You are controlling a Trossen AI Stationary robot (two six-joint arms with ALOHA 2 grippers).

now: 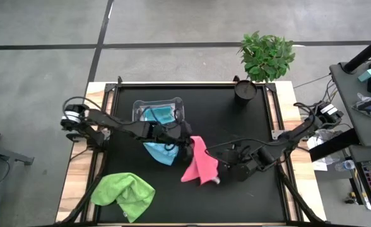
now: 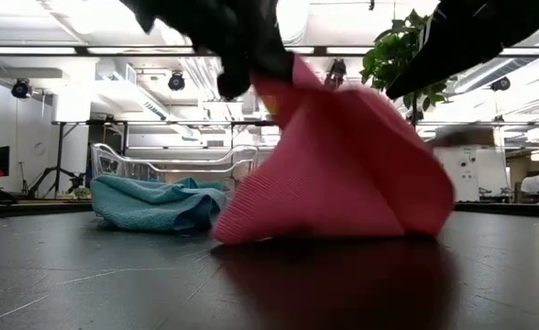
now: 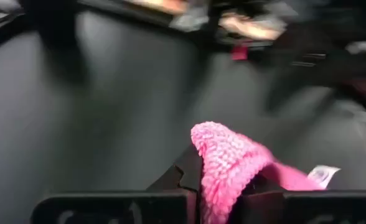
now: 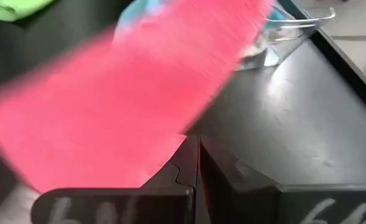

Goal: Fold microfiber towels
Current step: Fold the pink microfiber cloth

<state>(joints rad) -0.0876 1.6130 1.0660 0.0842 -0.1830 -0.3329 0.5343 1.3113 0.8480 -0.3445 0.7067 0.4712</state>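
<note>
1. Left gripper [image 1: 187, 144] is clamped on one upper corner of the pink towel [image 1: 200, 162], a knob of looped pile bulging between its closed fingers in the left wrist view, near mid-table.

2. Right gripper [image 1: 222, 165] is closed and empty, with the cloth beside and beyond the closed fingertips in the right wrist view.

3. From the left grip alone the pink towel hangs as a slack, tent-like sheet, its lower hem dragging on the black table mat [image 1: 236, 195].

4. The cloth looks light and limp. It holds no shape of its own, so it will likely sag and twist unless both corners are held taut.

5. Corners and hems look like the best places to hold it. A pinch in the middle would probably only gather a wad.

6. The pile looks grippy rather than slick, and the towel shows nothing fragile. A small white label [image 3: 322, 175] sits near one edge.

7. A light blue towel [image 1: 160, 151] lies crumpled just beside the clear plastic tub [image 1: 137, 108], which holds another light blue towel.

8. The lime green towel [image 1: 123, 194] lies heaped near the table's front left corner, well apart from the others.

9. A potted plant [image 1: 265, 57] stands at the far edge.
</note>
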